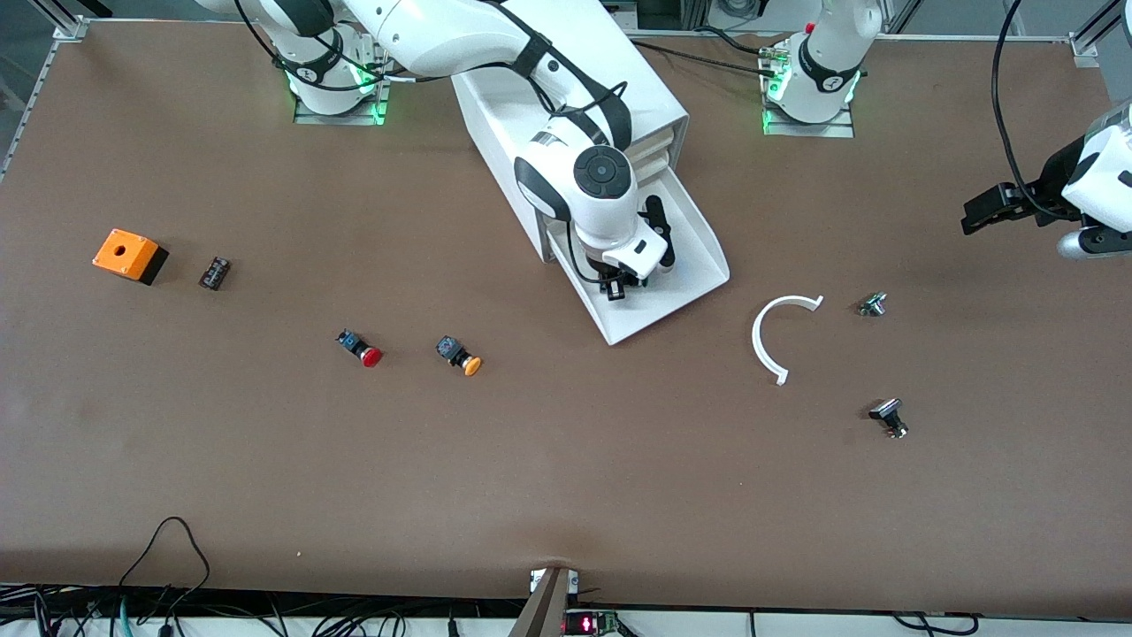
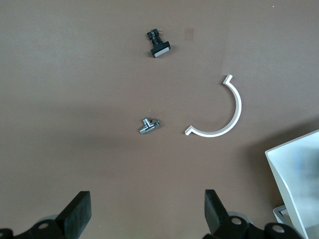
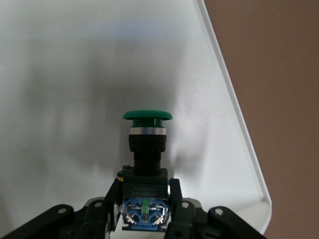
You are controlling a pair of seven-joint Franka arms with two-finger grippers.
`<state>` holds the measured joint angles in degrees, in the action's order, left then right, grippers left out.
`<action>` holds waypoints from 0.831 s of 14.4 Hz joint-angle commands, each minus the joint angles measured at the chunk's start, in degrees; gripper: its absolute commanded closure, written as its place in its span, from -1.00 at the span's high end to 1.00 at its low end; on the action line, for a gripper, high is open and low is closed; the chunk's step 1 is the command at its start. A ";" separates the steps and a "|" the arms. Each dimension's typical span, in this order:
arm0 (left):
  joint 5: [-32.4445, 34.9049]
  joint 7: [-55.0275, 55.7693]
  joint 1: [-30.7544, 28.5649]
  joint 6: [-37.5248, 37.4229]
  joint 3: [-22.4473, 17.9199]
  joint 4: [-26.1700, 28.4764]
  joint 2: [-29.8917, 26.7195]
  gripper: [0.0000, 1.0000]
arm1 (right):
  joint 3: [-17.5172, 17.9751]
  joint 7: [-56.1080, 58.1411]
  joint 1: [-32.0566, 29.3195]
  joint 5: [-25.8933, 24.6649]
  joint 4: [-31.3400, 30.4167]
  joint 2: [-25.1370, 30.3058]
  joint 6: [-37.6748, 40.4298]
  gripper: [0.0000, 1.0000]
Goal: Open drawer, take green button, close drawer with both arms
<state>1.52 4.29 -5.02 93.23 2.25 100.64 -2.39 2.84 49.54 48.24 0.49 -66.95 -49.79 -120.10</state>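
Cabinet: big white plastic cabinet (image 1: pixel 566 97) of stacked drawers, standing between the two arm bases.
Drawer: wide shallow white plastic tray drawer (image 1: pixel 699 239), the bottom one of the cabinet, pulled out; its sloped front lip faces the front camera; the right gripper is over its floor.
Right gripper: black two-finger gripper (image 1: pixel 619 285) of the white arm that reaches over the cabinet; in the right wrist view its fingers (image 3: pixel 112 199) are closed tight on either side of the button's black body.
Button: small push button with a round green cap (image 3: pixel 147 149), black body and blue base, clamped between the right fingers, cap pointing away from the wrist, over the drawer's white floor.
Left gripper: black two-finger gripper (image 1: pixel 995 208), waiting at the left arm's end of the table, fingers (image 2: pixel 77 214) spread wide with nothing between them.
Under the left fingers: curved white plastic half-ring (image 2: pixel 224 112), small silver metal fitting (image 2: pixel 148 125) and black rectangular-headed part (image 2: pixel 158 45), all well apart on the brown table (image 1: pixel 566 478).
Away from both pairs of fingers, toward the right arm's end: red-capped button (image 1: pixel 360 348), orange-capped button (image 1: pixel 460 355), orange box with a round hole (image 1: pixel 130 256), small dark block (image 1: pixel 215 272).
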 commanded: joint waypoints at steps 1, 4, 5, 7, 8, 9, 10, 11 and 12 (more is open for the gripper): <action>-0.82 0.81 0.45 -0.60 -0.32 -0.19 -0.87 1.00 | -0.11 -3.12 0.10 -0.57 3.83 1.71 6.61 -0.45; -0.99 0.81 0.54 -0.42 -0.23 -0.27 -0.87 1.00 | -0.20 -6.03 0.27 -0.57 7.09 1.89 9.97 -0.45; -0.99 0.72 0.54 -0.25 -0.23 -0.27 -0.87 1.00 | -0.64 -6.38 0.36 -0.57 7.18 2.50 10.06 -0.45; -0.91 0.72 0.54 -0.07 -0.32 -0.27 -0.78 1.00 | -1.25 -6.74 -0.08 -0.57 7.19 4.78 10.06 -0.45; -0.91 0.64 0.54 -0.07 -0.32 -0.27 -0.78 1.00 | -1.69 -6.65 -1.47 -0.57 7.19 5.74 10.06 -0.45; -0.73 0.55 0.54 -0.07 -0.32 -0.27 -0.69 1.00 | -1.87 -6.56 -2.88 -0.57 7.01 7.06 10.06 -0.45; -0.99 0.11 0.54 0.28 -0.40 -0.27 -0.69 1.00 | -1.96 -6.56 -4.72 -0.57 6.84 8.12 9.98 -0.45; -1.17 0.11 0.54 1.15 -0.41 -0.27 -0.69 1.00 | -1.96 -6.65 -6.39 -0.31 6.75 8.65 9.89 -0.45; -0.91 0.02 0.72 2.03 -0.32 -0.27 -0.34 1.00 | -1.96 -6.65 -8.32 -0.05 6.57 9.00 9.80 -0.45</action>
<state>1.39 4.35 -4.87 94.07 2.27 100.62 -2.60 0.17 43.38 43.53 0.35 -59.75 -42.38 -111.11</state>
